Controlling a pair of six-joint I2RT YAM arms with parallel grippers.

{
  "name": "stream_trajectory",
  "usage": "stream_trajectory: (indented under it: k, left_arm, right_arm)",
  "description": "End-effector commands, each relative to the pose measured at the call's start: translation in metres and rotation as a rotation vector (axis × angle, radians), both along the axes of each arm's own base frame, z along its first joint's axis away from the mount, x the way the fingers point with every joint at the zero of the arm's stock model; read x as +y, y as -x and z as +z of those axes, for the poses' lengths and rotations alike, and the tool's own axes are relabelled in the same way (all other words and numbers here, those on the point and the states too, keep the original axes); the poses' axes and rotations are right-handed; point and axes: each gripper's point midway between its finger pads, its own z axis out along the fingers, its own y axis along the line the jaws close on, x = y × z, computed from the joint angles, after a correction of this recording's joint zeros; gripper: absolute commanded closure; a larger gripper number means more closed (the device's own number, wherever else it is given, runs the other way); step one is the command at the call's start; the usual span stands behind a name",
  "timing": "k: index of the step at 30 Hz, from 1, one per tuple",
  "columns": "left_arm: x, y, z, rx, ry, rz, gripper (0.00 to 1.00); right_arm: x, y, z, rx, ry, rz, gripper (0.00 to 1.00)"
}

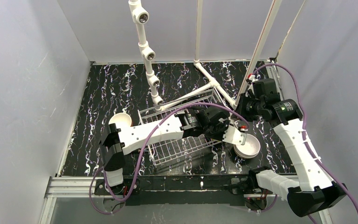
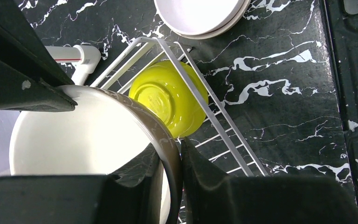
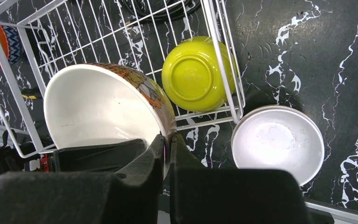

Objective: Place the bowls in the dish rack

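Both grippers are shut on the rim of an orange patterned bowl (image 3: 98, 107) with a white inside, seemingly the same bowl (image 1: 235, 135), held over the right end of the dish rack (image 1: 168, 149). My left gripper (image 2: 172, 149) pinches its rim (image 2: 74, 140). My right gripper (image 3: 168, 137) pinches another part of the rim. A yellow-green bowl (image 3: 191, 74) lies tilted, base showing, in the rack's corner (image 2: 168, 95). A pale bowl stack (image 1: 248, 148) sits on the table right of the rack. A blue-and-white patterned bowl (image 1: 120, 120) sits left of the rack.
White pipe frame (image 1: 147, 51) rises behind the rack and one pipe (image 1: 214, 86) runs along its far right side. The left arm (image 1: 158, 130) lies across the rack. Grey walls close in left, right and back. The rack's wire rim (image 3: 213, 23) separates the yellow-green bowl from the stack (image 3: 277, 142).
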Motion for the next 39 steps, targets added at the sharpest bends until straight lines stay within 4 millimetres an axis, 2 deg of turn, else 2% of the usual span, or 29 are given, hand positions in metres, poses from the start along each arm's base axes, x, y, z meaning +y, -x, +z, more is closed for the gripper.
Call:
stream_trajectory:
  k: [1,3,4,5,8,9,13,16,20,26,31,36,39]
  left_arm:
    - [0.002,0.001,0.014,-0.019,0.003,0.011,1.0]
    - [0.002,0.002,0.013,-0.005,0.004,0.022,1.0]
    - [0.002,0.003,0.012,0.009,0.007,0.031,1.0]
    - [0.002,0.004,0.013,0.024,0.014,0.042,1.0]
    - [0.0,0.009,0.012,0.081,0.037,0.088,1.0]
    - [0.0,0.011,0.012,0.11,0.049,0.11,1.0]
    - [-0.001,0.018,0.011,0.208,0.092,0.198,1.0]
    - [-0.005,0.018,0.018,0.26,0.186,0.283,1.0]
    - [-0.004,0.016,0.037,0.341,0.351,0.39,1.0]
    - [0.003,0.006,0.058,0.541,0.483,0.553,1.0]
    - [0.011,-0.021,0.08,0.804,0.599,0.734,1.0]
    - [0.013,-0.06,0.097,0.744,0.705,0.846,1.0]
    - [0.011,-0.08,0.1,0.786,0.727,0.925,1.0]
  right_arm:
    - [0.009,-0.015,0.025,-0.097,-0.062,-0.001,0.99]
    - [0.01,-0.016,0.027,-0.103,-0.072,-0.002,0.99]
    - [0.01,-0.016,0.028,-0.107,-0.077,-0.005,0.92]
    - [0.011,-0.016,0.029,-0.11,-0.084,-0.008,0.77]
    - [0.011,-0.018,0.031,-0.114,-0.095,-0.035,0.48]
    - [0.01,-0.019,0.032,-0.116,-0.097,-0.048,0.42]
    - [0.007,-0.023,0.04,-0.148,-0.123,-0.109,0.31]
    - [0.002,-0.028,0.047,-0.18,-0.145,-0.177,0.29]
    - [-0.015,-0.038,0.054,-0.228,-0.135,-0.321,0.29]
    - [-0.033,-0.04,0.066,-0.297,-0.171,-0.469,0.29]
    - [-0.045,-0.034,0.066,-0.325,-0.157,-0.525,0.29]
    - [-0.049,-0.027,0.054,-0.312,-0.145,-0.537,0.29]
    - [-0.051,-0.022,0.044,-0.292,-0.129,-0.535,0.29]
